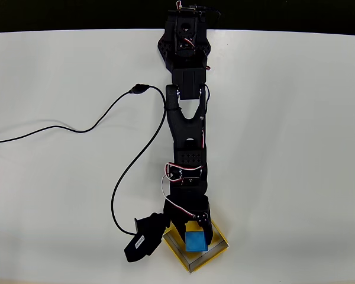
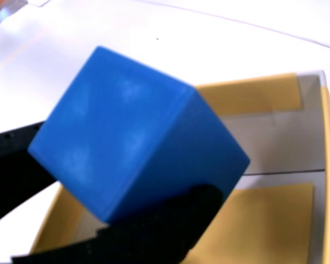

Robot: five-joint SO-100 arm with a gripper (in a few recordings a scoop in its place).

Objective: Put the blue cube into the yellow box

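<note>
From the overhead view we look straight down, fairly far off, at the whole white table (image 1: 284,148), w/ the arm (image 1: 187,136) reaching from the top edge toward the bottom of the pic. The wrist view rides on the arm and faces forward and down, very close in, so we get the blue cube (image 2: 135,135) huge in frame w/ the yellow box (image 2: 269,220) right under it. Both views share just that spot: cube (image 1: 196,240) and box (image 1: 216,251), low in the overhead pic.
</note>
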